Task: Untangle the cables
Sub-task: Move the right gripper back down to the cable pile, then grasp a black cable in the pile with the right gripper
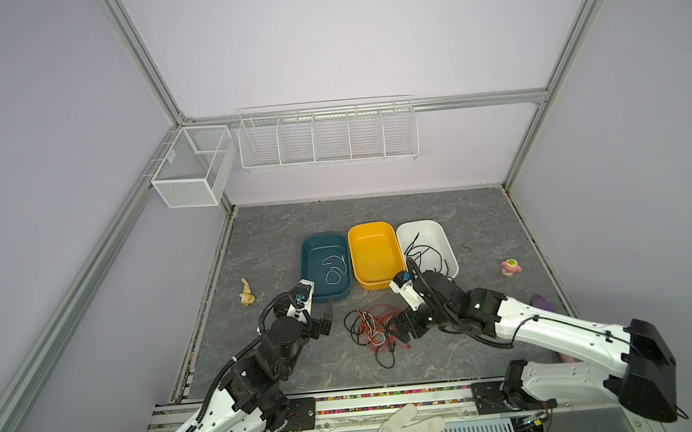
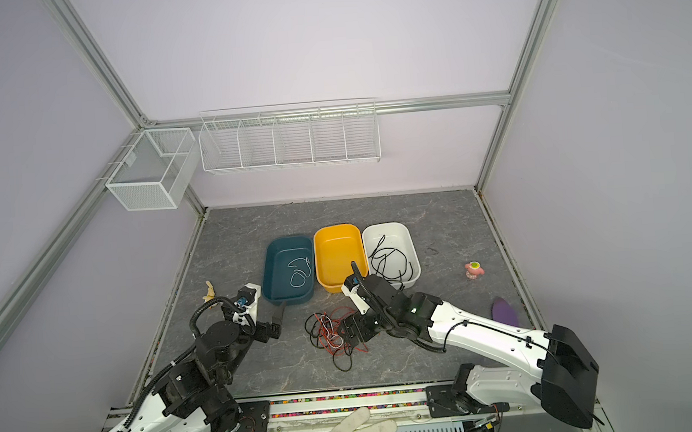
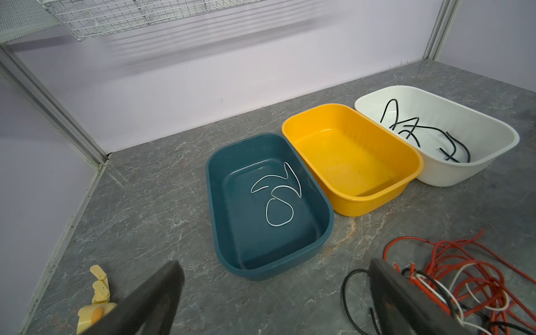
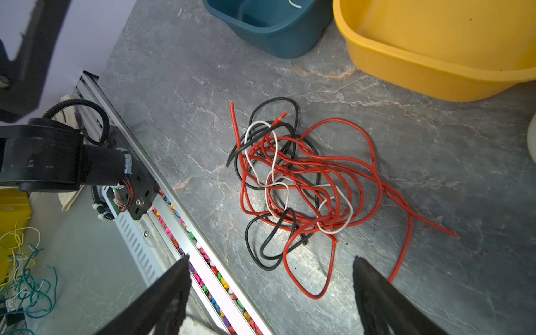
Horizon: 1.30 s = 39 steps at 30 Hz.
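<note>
The cables [image 4: 293,185] lie knotted on the tabletop [image 4: 435,174] under our right gripper [image 4: 271,261], jaws apart, empty; our left gripper [image 3: 275,262] gapes too. We judge them light, limp, slick: pinch the free red-orange end [image 4: 233,116] and pull gently

Gray marbled table [image 1: 450,355]. Three tubs in row at centre, close side by side: blue tub [image 1: 333,295] left, yellow tub [image 1: 376,283] middle, white tub [image 1: 449,255] right. White cable [image 1: 334,269] lies in blue tub. Black cable [image 1: 424,255] lies in white tub.

Tangle of red, black and white cables [image 1: 375,329] on table in front of tubs. Right gripper [image 1: 395,331] at tangle's right edge, contact not discernible. Left gripper [image 1: 327,314] just left of tangle, apart from it.

Yellow toy [image 1: 246,292] near left table edge. Pink toy [image 1: 510,267] right of white tub, well apart. White glove [image 1: 405,429] on front rail. Wire rack [image 1: 328,137] on back wall. Mesh basket [image 1: 193,165] at left rear corner.
</note>
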Motion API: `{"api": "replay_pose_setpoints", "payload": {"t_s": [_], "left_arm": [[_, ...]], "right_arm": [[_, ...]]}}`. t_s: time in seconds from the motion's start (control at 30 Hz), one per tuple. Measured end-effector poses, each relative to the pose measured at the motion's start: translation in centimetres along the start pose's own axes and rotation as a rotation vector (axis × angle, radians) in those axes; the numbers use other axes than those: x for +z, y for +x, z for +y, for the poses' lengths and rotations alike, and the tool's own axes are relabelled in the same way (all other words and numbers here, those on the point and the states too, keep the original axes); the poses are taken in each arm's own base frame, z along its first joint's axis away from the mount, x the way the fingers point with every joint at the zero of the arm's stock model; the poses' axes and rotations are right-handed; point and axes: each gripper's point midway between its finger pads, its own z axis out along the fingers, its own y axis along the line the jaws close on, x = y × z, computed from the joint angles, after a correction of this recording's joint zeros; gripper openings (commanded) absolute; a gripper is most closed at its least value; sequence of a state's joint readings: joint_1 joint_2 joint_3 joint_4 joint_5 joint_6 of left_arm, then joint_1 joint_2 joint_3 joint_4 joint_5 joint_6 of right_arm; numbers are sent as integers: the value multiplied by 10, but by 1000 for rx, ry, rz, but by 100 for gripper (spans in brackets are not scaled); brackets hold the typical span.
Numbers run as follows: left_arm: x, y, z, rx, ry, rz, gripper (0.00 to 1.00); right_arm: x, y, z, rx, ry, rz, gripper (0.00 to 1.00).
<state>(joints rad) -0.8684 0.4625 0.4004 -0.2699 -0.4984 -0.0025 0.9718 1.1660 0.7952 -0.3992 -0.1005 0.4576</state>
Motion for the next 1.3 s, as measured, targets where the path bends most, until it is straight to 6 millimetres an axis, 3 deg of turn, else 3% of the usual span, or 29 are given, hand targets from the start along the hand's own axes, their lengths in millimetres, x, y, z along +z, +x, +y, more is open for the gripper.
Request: {"api": "replay_pose_setpoints", "payload": {"t_s": [0.17,0.33,0.53,0.7,0.97,1.3], "left_arm": [[0,0,-1,7,6,-2,99],[1,0,-2,15,10,0,99],[1,0,-3,15,14,0,99],[1,0,-4,15,21,0,99],[1,0,-5,15,26,0,99],[1,0,-6,16,29,0,99]], "right_arm": [[5,6,3,-4,-5,3,90],[12,7,11,-17,-19,1,100],[26,12,11,-9,-5,28,80],[39,14,17,-3,-6,49,74],[57,5,26,96,-21,33,55],[75,-9,33,221,-12,-7,53]]}}
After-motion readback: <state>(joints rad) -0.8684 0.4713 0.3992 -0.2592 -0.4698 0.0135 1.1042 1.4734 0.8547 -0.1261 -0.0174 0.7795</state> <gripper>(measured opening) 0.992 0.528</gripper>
